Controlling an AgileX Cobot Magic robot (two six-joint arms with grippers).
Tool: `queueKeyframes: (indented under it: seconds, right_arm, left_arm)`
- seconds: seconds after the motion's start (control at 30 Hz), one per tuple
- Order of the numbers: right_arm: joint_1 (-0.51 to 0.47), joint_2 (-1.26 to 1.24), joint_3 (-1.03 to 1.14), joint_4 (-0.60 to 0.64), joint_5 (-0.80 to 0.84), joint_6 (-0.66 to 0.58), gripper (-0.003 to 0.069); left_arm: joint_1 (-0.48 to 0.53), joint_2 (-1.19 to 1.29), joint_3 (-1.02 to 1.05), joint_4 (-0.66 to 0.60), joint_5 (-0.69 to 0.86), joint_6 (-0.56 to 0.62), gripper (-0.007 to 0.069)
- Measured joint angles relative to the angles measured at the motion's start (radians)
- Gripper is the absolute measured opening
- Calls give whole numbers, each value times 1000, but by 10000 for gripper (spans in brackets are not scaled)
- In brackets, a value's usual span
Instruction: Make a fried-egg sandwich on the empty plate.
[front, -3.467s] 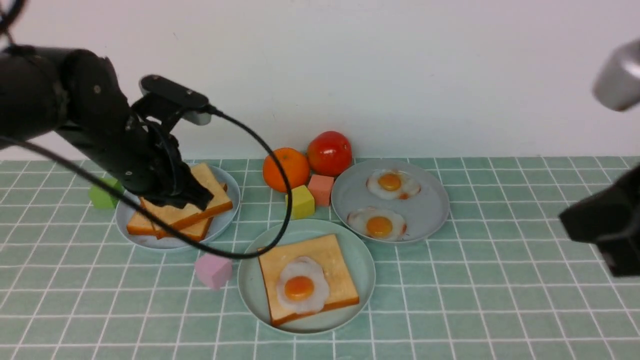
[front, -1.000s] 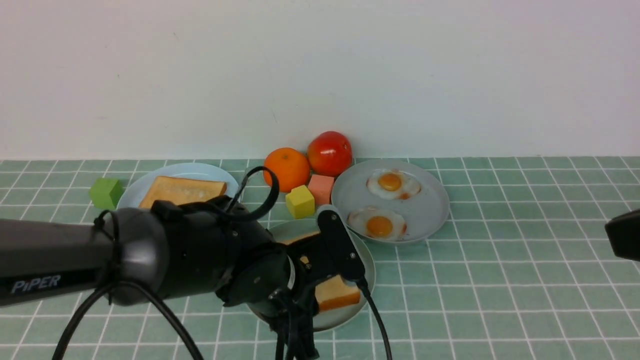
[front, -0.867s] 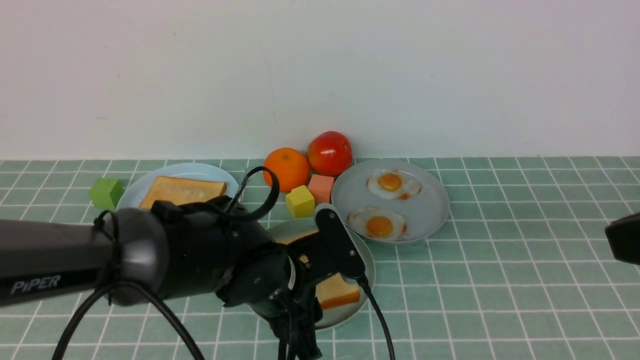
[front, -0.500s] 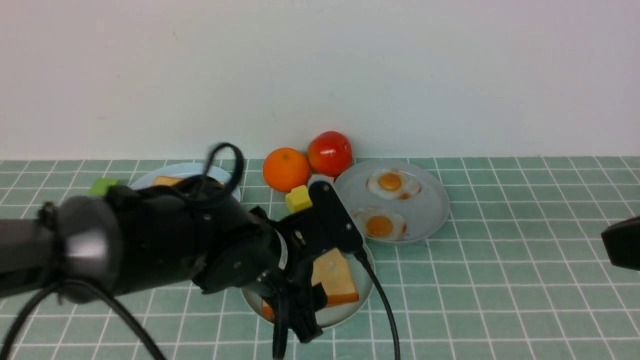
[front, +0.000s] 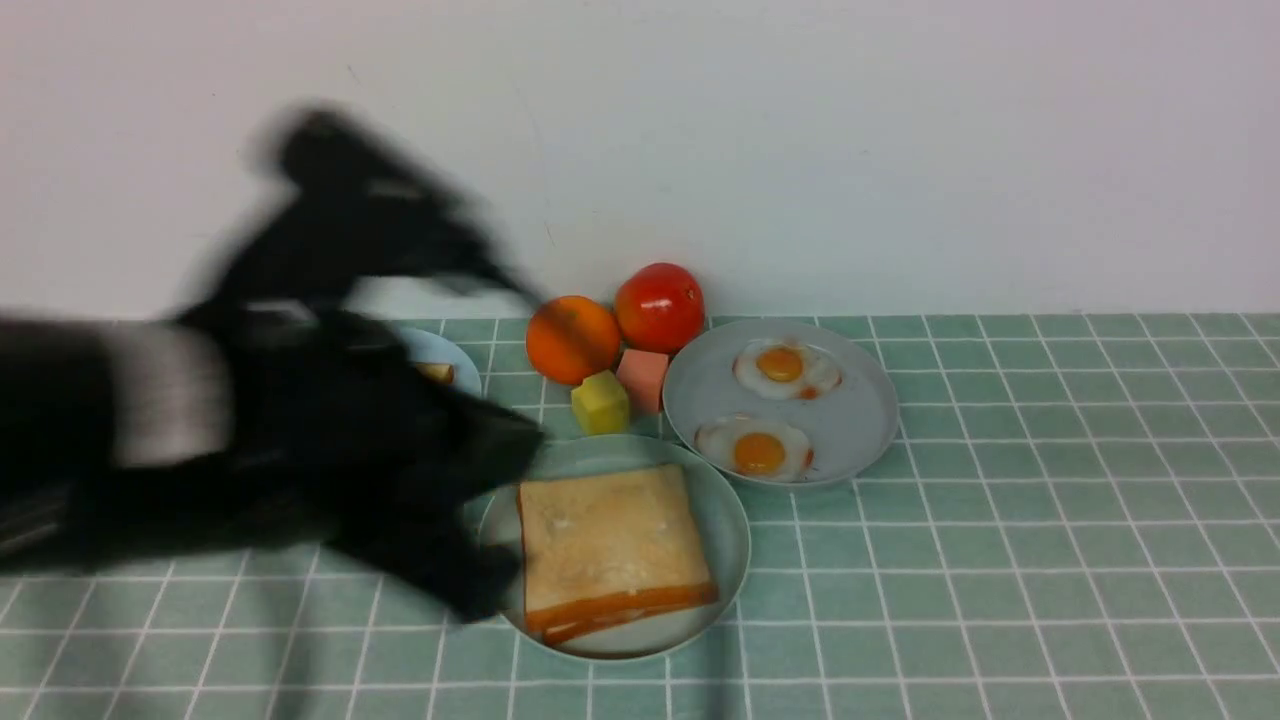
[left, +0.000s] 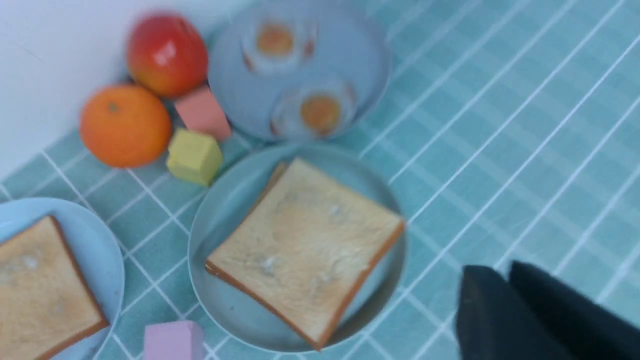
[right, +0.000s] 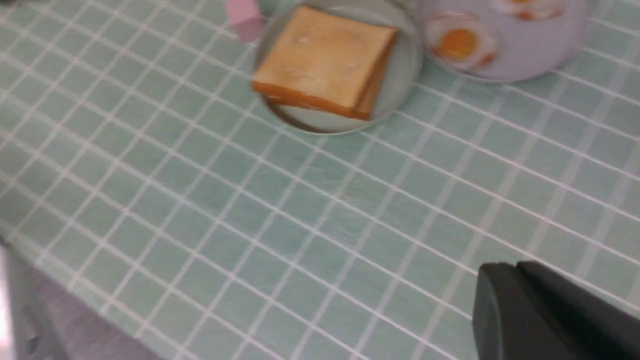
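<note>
Sandwich (front: 612, 545) of 2 toast slices lies on mint-green plate (front: 734, 528).

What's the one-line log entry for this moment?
sandwich: two slices stacked on mint-green plate, egg hidden | left gripper: shut, empty | right gripper: shut, empty

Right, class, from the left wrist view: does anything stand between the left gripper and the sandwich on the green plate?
Nothing visible does. Between the shut left gripper and the sandwich lie only bare tiles and the rim of the mint-green plate.
</note>
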Motion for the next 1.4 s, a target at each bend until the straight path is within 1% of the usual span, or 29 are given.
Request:
queueKeyframes:
  seconds: [0.07, 0.13, 0.17, 0.2, 0.23, 0.3, 0.4, 0.47, 0.53, 0.63, 0.67, 0.7, 0.73, 0.83, 0.97, 1.2, 1.27, 1.33, 1.37, 1.4]
  right_arm:
    - [0, -35, 0, -44, 27, 33, 43]
    - [0, -92, 0, -113, 52, 87, 43]
    - [0, -107, 0, -135, 55, 104, 43]
    - [0, -141, 0, -165, 59, 130, 43]
    - [0, -156, 1, -184, 59, 147, 43]
    - [0, -213, 18, -223, 59, 188, 43]
    - [0, -290, 71, -265, 59, 232, 43]
    - [0, -345, 128, -285, 59, 259, 43]
    - [0, -393, 184, -302, 55, 296, 43]
    - [0, -438, 269, -330, -17, 360, 43]
    - [0, -448, 314, -340, -83, 398, 43]
    - [0, -449, 314, -341, -83, 398, 43]
    - [0, -451, 357, -349, -148, 432, 45]
    - [0, -451, 442, -369, -232, 462, 52]
    - [0, -451, 531, -375, -251, 466, 57]
    - [-3, -454, 623, -387, -252, 470, 65]
    - [-40, -466, 634, -390, -281, 469, 50]
    - [-126, -488, 663, -388, -378, 439, 1]
    - [-169, -500, 679, -385, -419, 420, -8]
    - [-225, -519, 719, -376, -507, 372, -13]
  left_arm:
    - [0, -106, 73, -17, -15, -20, -13]
    - [0, -306, 206, -49, -48, -62, -13]
    - [0, -353, 239, -58, -64, -69, -13]
    - [0, -460, 316, -68, -102, -80, -13]
    - [0, -489, 339, -71, -124, -80, -13]
    - [0, -643, 474, -75, -216, -89, -13]
    - [0, -774, 616, -76, -328, -91, -13]
    - [0, -828, 688, -79, -375, -93, -13]
    - [0, -858, 738, -81, -408, -93, -13]
    - [0, -861, 758, -82, -427, -94, -13]
    - [0, -861, 760, -82, -426, -94, -13]
    - [0, -861, 760, -82, -424, -94, -13]
    - [0, -861, 760, -82, -414, -94, -13]
    - [0, -861, 762, -82, -384, -94, -13]
    - [0, -861, 763, -82, -348, -94, -13]
    - [0, -861, 763, -82, -340, -94, -13]
    - [0, -861, 763, -82, -338, -94, -13]
    - [0, -861, 763, -82, -338, -94, -13]
    - [0, -861, 763, -82, -338, -94, -13]
    - [0, -861, 763, -82, -338, -94, -13]
